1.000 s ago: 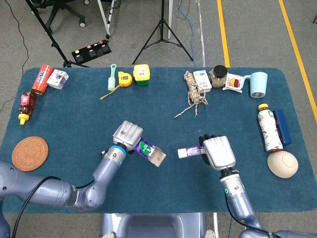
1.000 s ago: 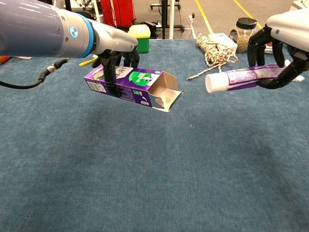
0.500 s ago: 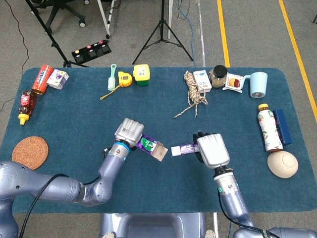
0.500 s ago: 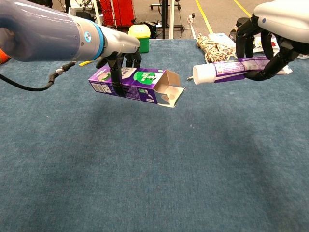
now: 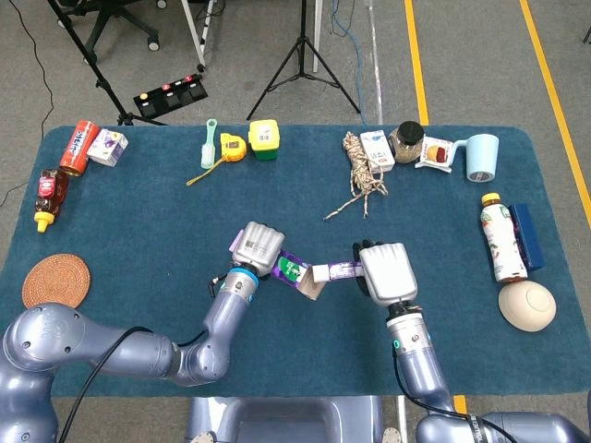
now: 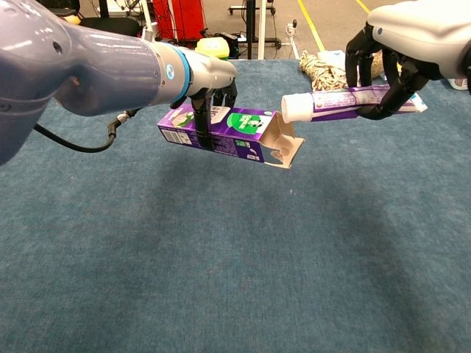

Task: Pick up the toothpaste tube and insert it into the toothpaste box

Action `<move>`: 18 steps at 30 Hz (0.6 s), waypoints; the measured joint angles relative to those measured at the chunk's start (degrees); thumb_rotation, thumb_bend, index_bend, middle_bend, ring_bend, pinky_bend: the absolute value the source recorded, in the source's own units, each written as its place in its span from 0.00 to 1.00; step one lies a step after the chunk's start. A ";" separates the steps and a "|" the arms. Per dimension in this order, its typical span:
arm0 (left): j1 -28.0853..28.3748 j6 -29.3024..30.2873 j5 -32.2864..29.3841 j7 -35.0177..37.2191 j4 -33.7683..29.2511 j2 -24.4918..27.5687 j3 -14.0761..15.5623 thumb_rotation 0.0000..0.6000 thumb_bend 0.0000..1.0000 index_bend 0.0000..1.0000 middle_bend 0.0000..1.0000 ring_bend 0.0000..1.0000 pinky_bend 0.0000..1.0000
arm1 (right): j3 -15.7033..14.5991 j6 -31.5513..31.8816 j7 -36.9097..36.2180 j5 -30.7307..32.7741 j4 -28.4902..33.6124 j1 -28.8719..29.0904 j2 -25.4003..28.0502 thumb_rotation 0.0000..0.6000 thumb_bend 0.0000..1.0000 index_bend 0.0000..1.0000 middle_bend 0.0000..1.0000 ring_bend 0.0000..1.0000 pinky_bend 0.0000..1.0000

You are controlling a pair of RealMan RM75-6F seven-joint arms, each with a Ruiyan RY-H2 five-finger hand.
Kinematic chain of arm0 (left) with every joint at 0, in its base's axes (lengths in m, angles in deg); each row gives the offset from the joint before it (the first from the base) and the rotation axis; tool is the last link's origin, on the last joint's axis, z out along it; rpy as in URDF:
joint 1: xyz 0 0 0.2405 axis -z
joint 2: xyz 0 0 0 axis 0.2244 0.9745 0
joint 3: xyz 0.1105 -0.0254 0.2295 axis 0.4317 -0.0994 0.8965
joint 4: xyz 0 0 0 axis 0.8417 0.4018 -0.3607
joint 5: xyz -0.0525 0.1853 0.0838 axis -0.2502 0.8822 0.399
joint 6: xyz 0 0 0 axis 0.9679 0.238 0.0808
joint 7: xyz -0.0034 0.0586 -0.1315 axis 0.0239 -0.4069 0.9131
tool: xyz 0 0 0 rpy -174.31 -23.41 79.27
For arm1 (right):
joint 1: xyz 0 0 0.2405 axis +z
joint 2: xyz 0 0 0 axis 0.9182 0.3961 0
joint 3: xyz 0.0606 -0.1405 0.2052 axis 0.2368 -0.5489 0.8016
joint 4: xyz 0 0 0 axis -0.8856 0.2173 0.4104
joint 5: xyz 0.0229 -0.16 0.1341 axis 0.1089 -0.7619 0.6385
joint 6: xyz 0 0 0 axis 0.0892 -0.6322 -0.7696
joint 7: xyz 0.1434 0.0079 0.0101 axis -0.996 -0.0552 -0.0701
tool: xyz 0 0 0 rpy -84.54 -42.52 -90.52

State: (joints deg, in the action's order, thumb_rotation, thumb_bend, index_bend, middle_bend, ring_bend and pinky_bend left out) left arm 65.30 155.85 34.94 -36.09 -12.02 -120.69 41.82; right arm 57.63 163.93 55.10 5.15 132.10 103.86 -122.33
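My left hand [image 5: 258, 247] [image 6: 210, 79] grips the purple toothpaste box [image 6: 232, 132] [image 5: 297, 273] above the blue table [image 5: 166, 221], its open flapped end toward the right. My right hand [image 5: 383, 270] [image 6: 401, 37] holds the purple toothpaste tube [image 6: 346, 101] [image 5: 334, 270] level, white cap [image 6: 296, 108] leading. In the chest view the cap sits just above and beside the box's open mouth; whether it has entered I cannot tell. Both hands hover over the table's middle front.
A rope bundle [image 5: 363, 175], small box, jar, pouch and blue mug [image 5: 481, 157] line the back right. A bottle [image 5: 502, 239], blue case and bowl [image 5: 527, 305] lie at the right. Tape measure, green container [image 5: 264, 138], cans and a woven coaster [image 5: 56, 285] sit left.
Both hands have moved toward each other. The tube's cap, earlier well apart from the box, is now at the box's open end. The box has shifted right.
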 measured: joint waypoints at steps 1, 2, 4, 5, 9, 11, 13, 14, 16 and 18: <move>0.00 0.07 0.04 -0.07 0.08 -0.10 -0.03 1.00 0.27 0.54 0.49 0.37 0.69 | -0.09 0.18 0.00 -0.07 0.22 0.02 0.11 1.00 0.54 0.61 0.63 0.60 0.65; -0.02 0.10 0.05 -0.08 0.17 -0.19 -0.09 1.00 0.26 0.54 0.49 0.37 0.69 | -0.15 0.31 -0.01 -0.16 0.36 0.02 0.18 1.00 0.54 0.61 0.62 0.60 0.65; -0.08 0.11 0.10 -0.07 0.41 -0.41 -0.23 1.00 0.27 0.54 0.49 0.37 0.69 | -0.31 0.66 -0.04 -0.44 0.72 0.01 0.36 1.00 0.54 0.61 0.63 0.60 0.65; -0.12 0.11 0.17 -0.06 0.57 -0.52 -0.33 1.00 0.26 0.54 0.49 0.37 0.69 | -0.41 0.82 -0.06 -0.60 0.91 0.00 0.45 1.00 0.54 0.61 0.63 0.60 0.65; -0.37 0.09 0.69 0.23 0.98 -0.77 -0.84 1.00 0.26 0.54 0.49 0.37 0.69 | -1.39 1.29 0.02 -1.24 1.66 0.03 0.60 1.00 0.54 0.61 0.63 0.60 0.65; -0.61 0.05 1.13 0.53 0.99 -0.80 -1.22 1.00 0.27 0.54 0.49 0.37 0.69 | -1.81 1.49 0.18 -1.45 1.70 0.16 0.29 1.00 0.54 0.61 0.63 0.60 0.65; -0.71 0.05 1.37 0.63 0.91 -0.75 -1.41 1.00 0.26 0.54 0.49 0.37 0.69 | -2.14 1.64 0.35 -1.64 1.65 0.29 -0.02 1.00 0.54 0.61 0.63 0.60 0.65; -0.79 0.07 1.52 0.64 0.79 -0.67 -1.51 1.00 0.27 0.54 0.49 0.37 0.69 | -2.27 1.69 0.44 -1.71 1.60 0.35 -0.21 1.00 0.54 0.61 0.63 0.60 0.65; -0.97 -0.04 1.66 0.74 0.50 -0.50 -1.70 1.00 0.27 0.54 0.49 0.37 0.69 | -2.42 1.93 0.72 -1.75 1.39 0.58 -0.75 1.00 0.54 0.61 0.63 0.60 0.65; -1.18 -0.20 1.85 0.87 0.20 -0.31 -1.82 1.00 0.27 0.54 0.49 0.37 0.69 | -2.44 2.15 0.97 -1.65 1.13 0.80 -1.15 1.00 0.54 0.61 0.63 0.60 0.65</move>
State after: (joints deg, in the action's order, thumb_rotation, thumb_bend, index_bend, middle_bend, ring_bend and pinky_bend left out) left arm 64.12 155.66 36.79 -35.21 -11.82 -121.00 40.00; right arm 55.19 166.08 56.07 3.50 133.23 104.66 -123.48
